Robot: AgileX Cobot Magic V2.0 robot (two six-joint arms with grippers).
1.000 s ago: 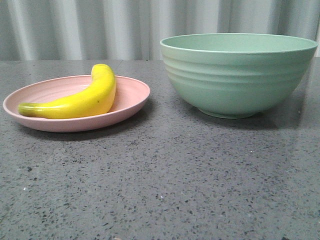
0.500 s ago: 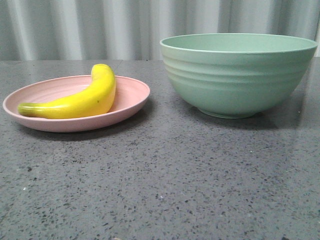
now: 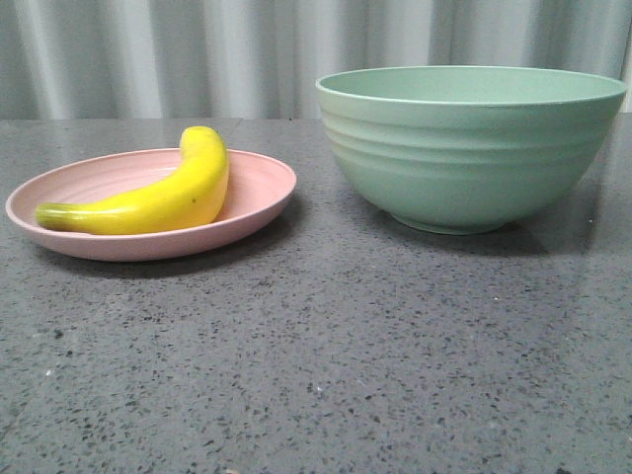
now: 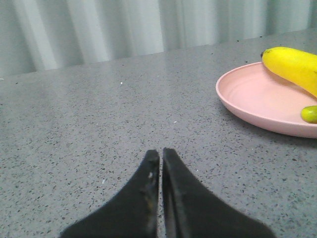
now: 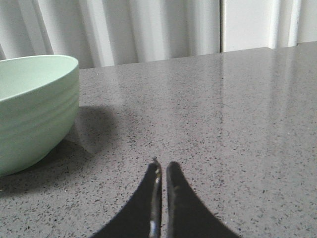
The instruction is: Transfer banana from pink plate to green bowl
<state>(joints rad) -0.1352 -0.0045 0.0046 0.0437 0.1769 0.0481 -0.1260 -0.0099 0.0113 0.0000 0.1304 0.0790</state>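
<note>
Both the left end effector point(image 4: 160, 153) and right end effector point(image 5: 162, 167) are pinched closed, empty. The banana point(image 4: 292, 69) on the plate point(image 4: 257, 101) is in full view; the bowl's point(image 5: 29, 109) inside is hidden.

You had no text, label, brand, number or sign to read in any of the three views.
</note>
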